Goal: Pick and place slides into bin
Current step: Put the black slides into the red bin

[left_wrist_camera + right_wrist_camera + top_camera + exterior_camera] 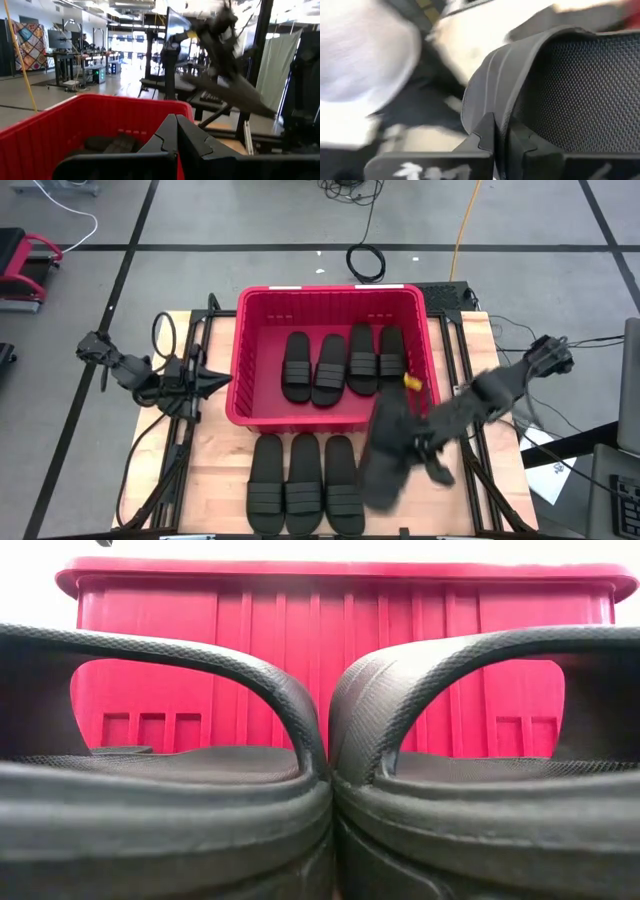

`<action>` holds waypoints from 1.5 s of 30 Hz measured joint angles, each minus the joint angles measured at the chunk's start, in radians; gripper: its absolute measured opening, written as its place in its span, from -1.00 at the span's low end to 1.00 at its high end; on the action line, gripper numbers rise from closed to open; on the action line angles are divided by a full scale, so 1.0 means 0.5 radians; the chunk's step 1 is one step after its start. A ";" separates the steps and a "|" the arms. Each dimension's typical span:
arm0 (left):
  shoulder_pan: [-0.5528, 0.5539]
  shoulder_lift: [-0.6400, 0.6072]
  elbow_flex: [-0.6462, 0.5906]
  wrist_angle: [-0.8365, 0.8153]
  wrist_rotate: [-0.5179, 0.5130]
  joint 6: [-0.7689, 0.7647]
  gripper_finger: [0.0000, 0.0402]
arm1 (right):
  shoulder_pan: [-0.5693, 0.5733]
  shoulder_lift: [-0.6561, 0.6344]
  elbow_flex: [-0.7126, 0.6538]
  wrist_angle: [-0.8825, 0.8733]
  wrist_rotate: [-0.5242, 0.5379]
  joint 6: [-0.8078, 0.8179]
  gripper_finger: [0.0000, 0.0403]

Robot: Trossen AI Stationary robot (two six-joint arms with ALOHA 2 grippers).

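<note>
The red bin (240,360) stands at the table's middle with several black slides (330,365) lying side by side on its floor. Three more slides (303,472) lie sole-down in a row on the table before the bin's near wall; two of them fill the low view (200,790). My right gripper (422,442) is shut on another slide (385,455), held in the air just right of that row, near the bin's near right corner. My left gripper (215,380) is shut and empty, beside the bin's left wall. My right gripper pinches the slide's ribbed strap at its edge (487,95) between its two fingers. The slide is lifted clear of the table and tilted, as the left wrist view (227,87) shows.
The bin's tall red walls (320,650) rise right behind the row of slides. The table's frame rails (180,450) run along its left and right sides. Bare wood (215,450) lies left of the row.
</note>
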 joint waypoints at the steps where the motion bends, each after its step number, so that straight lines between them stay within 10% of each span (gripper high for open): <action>1: 0.001 0.000 0.000 -0.030 0.000 -0.004 -1.00 | -0.049 -0.001 0.099 -0.129 0.096 -0.082 -0.98; 7: 0.000 0.000 0.000 -0.154 -0.001 -0.070 -1.00 | -0.394 -0.080 0.466 -0.791 0.667 -0.443 -0.97; 16: 0.024 0.000 0.000 -0.154 -0.070 -0.052 -1.00 | -1.181 -0.206 0.503 -0.987 0.726 -1.096 -0.98; 25: 0.121 -0.001 0.000 -0.150 -0.300 -0.170 -1.00 | -1.967 -0.014 0.491 -1.207 -0.295 -1.978 -0.99; 45: 0.163 -0.001 0.000 -0.150 -0.304 0.019 -1.00 | -2.244 0.488 -0.279 -1.192 -0.738 -2.347 -0.99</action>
